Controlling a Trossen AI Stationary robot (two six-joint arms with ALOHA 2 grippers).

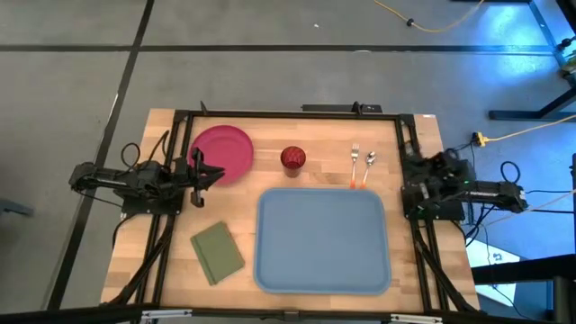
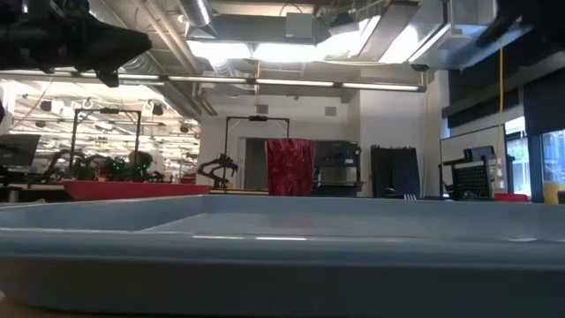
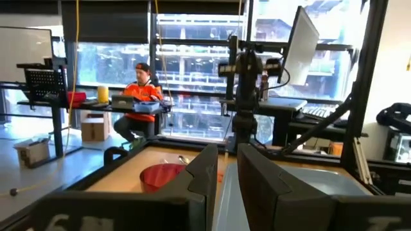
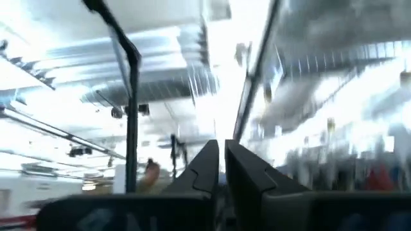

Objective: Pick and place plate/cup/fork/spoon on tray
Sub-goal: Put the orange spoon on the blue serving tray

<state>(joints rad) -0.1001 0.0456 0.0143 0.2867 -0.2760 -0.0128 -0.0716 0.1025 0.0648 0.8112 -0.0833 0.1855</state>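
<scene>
The magenta plate (image 1: 225,151) lies on the table at the far left, and the dark-red cup (image 1: 292,158) stands to its right. Fork (image 1: 355,162) and spoon (image 1: 369,163) lie side by side, orange ends toward the light-blue tray (image 1: 322,241). My left gripper (image 1: 203,171) hangs above the plate's left rim, touching nothing; its fingers (image 3: 205,176) stand almost together with nothing between them. My right gripper (image 4: 222,160) is shut and empty, drawn back at the table's right edge (image 1: 412,183) and tipped up toward the ceiling.
An olive-green square (image 1: 217,252) lies left of the tray near the front edge. A dark frame (image 1: 288,114) runs round the tabletop. Bare wood shows between the plate, the cup and the tray. A seated person (image 3: 142,96) shows in the room beyond.
</scene>
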